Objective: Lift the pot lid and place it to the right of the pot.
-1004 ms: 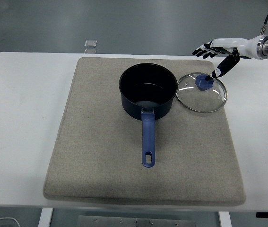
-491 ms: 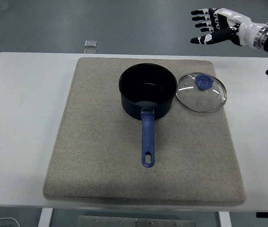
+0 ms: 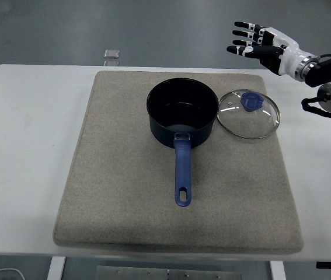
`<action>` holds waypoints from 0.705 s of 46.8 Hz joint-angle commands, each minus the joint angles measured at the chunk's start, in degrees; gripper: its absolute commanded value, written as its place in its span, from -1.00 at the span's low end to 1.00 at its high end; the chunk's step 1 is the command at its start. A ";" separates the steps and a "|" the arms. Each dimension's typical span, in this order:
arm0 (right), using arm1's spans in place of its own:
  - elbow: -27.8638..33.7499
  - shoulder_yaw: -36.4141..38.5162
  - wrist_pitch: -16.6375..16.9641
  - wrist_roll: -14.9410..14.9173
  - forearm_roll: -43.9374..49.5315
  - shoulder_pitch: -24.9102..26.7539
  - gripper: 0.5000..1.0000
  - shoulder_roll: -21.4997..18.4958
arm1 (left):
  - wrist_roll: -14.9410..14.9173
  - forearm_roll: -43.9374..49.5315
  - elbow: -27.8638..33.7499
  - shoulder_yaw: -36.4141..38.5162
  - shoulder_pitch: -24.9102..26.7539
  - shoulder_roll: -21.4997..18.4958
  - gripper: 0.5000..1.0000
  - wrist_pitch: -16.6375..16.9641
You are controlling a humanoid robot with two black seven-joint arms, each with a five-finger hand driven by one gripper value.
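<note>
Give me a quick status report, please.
Right hand open, raised clear. Lid flat on mat, right of pot. Nothing in the way.

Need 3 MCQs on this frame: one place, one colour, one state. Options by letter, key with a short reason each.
1. Where is the glass lid?
A. On the pot
B. On the mat, right of the pot
C. Off the mat, on the bare table

2. What colour is the pot handle?
A. Blue
B. Red
C. Black

3. What is the right hand doing?
A. Gripping the lid knob
B. Holding the pot
C. Open, holding nothing

Key: 1 B, the lid lies flat on the grey mat beside the open pot. 2 A, the handle is blue. 3 C, fingers are spread, up and clear of the lid.
</note>
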State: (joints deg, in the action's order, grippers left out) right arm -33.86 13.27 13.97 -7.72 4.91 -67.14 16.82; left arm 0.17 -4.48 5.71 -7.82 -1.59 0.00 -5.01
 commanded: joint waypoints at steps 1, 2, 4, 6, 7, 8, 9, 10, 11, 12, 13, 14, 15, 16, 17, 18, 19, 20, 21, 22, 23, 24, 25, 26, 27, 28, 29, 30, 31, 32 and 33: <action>0.11 1.67 0.09 1.65 -3.84 0.61 0.65 -0.12 | 0.00 0.00 0.00 0.00 0.01 0.00 1.00 0.00; 0.11 2.02 0.00 1.92 -5.16 0.70 0.65 -0.12 | 0.00 -0.01 0.00 0.00 0.01 0.00 1.00 0.00; 0.11 2.47 0.00 2.09 -7.36 0.70 0.65 -0.12 | 0.00 0.08 0.00 0.00 0.01 0.00 1.00 0.00; 0.11 2.64 0.00 2.09 -8.42 0.70 0.65 -0.12 | 0.00 -0.01 0.00 0.00 0.01 0.00 1.00 0.00; 0.11 2.64 0.00 2.01 -8.68 0.70 0.65 -0.12 | 0.00 0.08 0.00 0.00 0.01 0.00 1.00 0.00; 0.20 2.73 -0.09 1.92 -8.86 0.70 0.65 -0.12 | 0.00 0.00 0.00 0.00 0.01 0.00 1.00 0.00; 0.20 2.73 -0.09 1.83 -8.95 0.70 0.65 -0.21 | 0.00 0.08 0.00 0.00 0.01 0.00 1.00 0.00; 0.20 2.73 -0.09 1.74 -8.95 0.70 0.65 -0.30 | 0.00 0.00 0.00 0.00 0.01 0.00 1.00 0.00; 0.20 2.73 -0.09 1.66 -8.95 0.70 0.65 -0.39 | 0.00 -0.01 0.00 0.00 0.01 0.00 1.00 0.00; 0.20 2.73 -0.09 1.48 -8.95 0.70 0.65 -0.47 | 0.00 -0.01 0.00 0.00 0.01 0.00 1.00 0.00; 0.20 2.82 -0.09 1.39 -8.95 0.70 0.65 -0.56 | 0.00 0.08 0.00 0.00 0.01 0.00 1.00 0.00; 0.20 2.82 -0.17 1.30 -8.95 0.70 0.65 -0.56 | 0.00 0.08 0.00 0.00 0.01 0.00 1.00 0.00; 0.20 2.82 -0.35 1.30 -8.95 0.78 0.65 -0.56 | 0.00 0.00 0.00 0.00 0.01 0.00 1.00 0.00; 0.20 2.82 -0.44 1.22 -8.95 0.87 0.65 -0.56 | 0.00 -0.01 0.00 0.00 0.01 0.00 1.00 0.00; 0.20 2.82 -0.61 1.13 -8.95 0.87 0.65 -0.56 | 0.00 -0.01 0.00 0.00 0.01 0.00 1.00 0.00; 0.20 2.82 -0.70 1.13 -8.95 0.87 0.65 -0.56 | 0.00 -0.01 0.00 0.00 0.01 0.00 1.00 0.00; 0.20 2.82 -0.79 1.13 -8.95 0.87 0.65 -0.56 | 0.00 0.08 0.00 0.00 0.01 0.00 1.00 0.00; 0.20 2.91 -0.70 1.13 -8.95 0.79 0.65 -0.56 | 0.00 0.00 0.00 0.00 0.01 0.00 1.00 0.00; 0.20 2.91 -0.70 1.13 -9.04 0.78 0.65 -0.56 | 0.00 -0.01 0.00 0.00 0.01 0.00 1.00 0.00; 0.20 2.91 -0.79 1.13 -9.04 0.78 0.65 -0.56 | 0.00 -0.01 0.00 0.00 0.01 0.00 1.00 0.00; 0.20 2.91 -0.79 1.13 -9.04 0.78 0.65 -0.56 | 0.00 -0.01 0.00 0.00 0.01 0.00 1.00 0.00; 0.20 2.91 -0.70 1.13 -9.04 0.78 0.65 -0.56 | 0.00 -0.01 0.00 0.00 0.01 0.00 1.00 0.00; 0.20 2.91 -0.70 1.13 -9.04 0.78 0.65 -0.56 | 0.00 0.08 0.00 0.00 0.01 0.00 1.00 0.00; 0.20 2.91 -0.70 1.13 -9.04 0.78 0.65 -0.56 | 0.00 0.00 0.00 0.00 0.01 0.00 1.00 0.00; 0.20 2.91 -0.70 1.13 -9.04 0.78 0.65 -0.56 | 0.00 -0.01 0.00 0.00 0.01 0.00 1.00 0.00; 0.20 2.91 -0.70 1.04 -9.04 0.87 0.65 -0.56 | 0.00 -0.01 0.00 0.00 0.01 0.00 1.00 0.00; 0.20 2.91 -0.70 1.04 -9.04 0.87 0.65 -0.56 | 0.00 -0.01 0.00 0.00 0.01 0.00 1.00 0.00; 0.11 2.91 -0.62 1.04 -9.04 0.87 0.65 -0.56 | 0.00 -0.01 0.00 0.00 0.01 0.00 1.00 0.00; 0.11 2.91 -0.61 1.04 -9.04 0.87 0.65 -0.56 | 0.00 -0.01 0.00 0.00 0.01 0.00 1.00 0.00; 0.02 2.91 -0.53 1.04 -9.04 0.87 0.65 -0.56 | 0.00 -0.01 0.00 0.00 0.01 0.00 1.00 0.00; 0.02 2.91 -0.53 1.04 -9.04 0.87 0.65 -0.56 | 0.00 -0.01 0.00 0.00 0.01 0.00 1.00 0.00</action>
State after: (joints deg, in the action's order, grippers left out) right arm -33.71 16.17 13.32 -6.67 -4.13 -66.28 16.26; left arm 0.17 -4.46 5.71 -7.82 -1.59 0.00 -5.01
